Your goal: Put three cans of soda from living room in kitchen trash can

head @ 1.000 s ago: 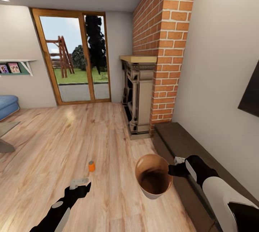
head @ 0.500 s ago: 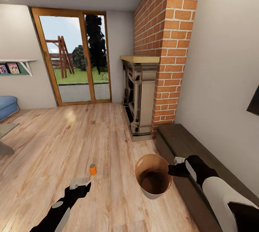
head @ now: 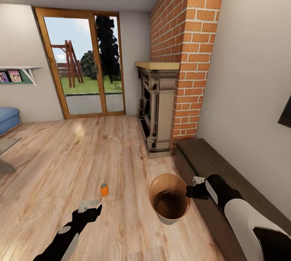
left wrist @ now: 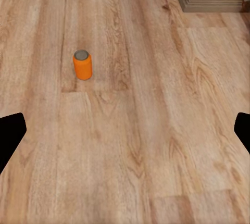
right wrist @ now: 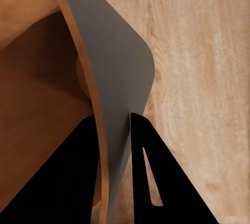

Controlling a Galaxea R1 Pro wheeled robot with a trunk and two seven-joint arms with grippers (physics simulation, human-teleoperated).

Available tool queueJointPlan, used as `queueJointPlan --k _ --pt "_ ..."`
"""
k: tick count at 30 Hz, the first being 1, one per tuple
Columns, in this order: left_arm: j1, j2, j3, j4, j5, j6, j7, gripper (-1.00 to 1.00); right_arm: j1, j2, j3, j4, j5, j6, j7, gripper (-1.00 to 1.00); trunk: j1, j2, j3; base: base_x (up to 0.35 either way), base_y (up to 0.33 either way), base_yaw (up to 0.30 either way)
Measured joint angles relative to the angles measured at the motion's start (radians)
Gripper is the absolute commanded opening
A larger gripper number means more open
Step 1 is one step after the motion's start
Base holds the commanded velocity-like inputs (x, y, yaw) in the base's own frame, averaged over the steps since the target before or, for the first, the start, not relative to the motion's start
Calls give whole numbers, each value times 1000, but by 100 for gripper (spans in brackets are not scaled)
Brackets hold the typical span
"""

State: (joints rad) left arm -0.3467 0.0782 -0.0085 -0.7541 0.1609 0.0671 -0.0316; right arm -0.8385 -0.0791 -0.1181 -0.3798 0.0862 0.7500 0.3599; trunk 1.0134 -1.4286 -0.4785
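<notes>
Your left gripper [head: 92,208] hangs over the floor [head: 72,155] with jaws spread; the soda can [left wrist: 82,64] stands upright ahead of them, slightly toward the left jaw, apart from both. Your right gripper [right wrist: 115,156] pinches the trash can's [head: 169,202] wall, one jaw inside, one outside. The fireplace [head: 157,107] stands beyond the trash can.
</notes>
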Motion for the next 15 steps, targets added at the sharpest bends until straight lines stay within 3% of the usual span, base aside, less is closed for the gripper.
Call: queueJointPlan --k 11,15 --pt "0 0 1 -5 0 1 1 100 0 2 2 1 1 0 1 -100 42 -77 -34 0 0 0" --pt "0 0 0 -8 0 1 2 100 0 10 0 1 -5 1 0 -100 42 -77 -35 0 0 0"
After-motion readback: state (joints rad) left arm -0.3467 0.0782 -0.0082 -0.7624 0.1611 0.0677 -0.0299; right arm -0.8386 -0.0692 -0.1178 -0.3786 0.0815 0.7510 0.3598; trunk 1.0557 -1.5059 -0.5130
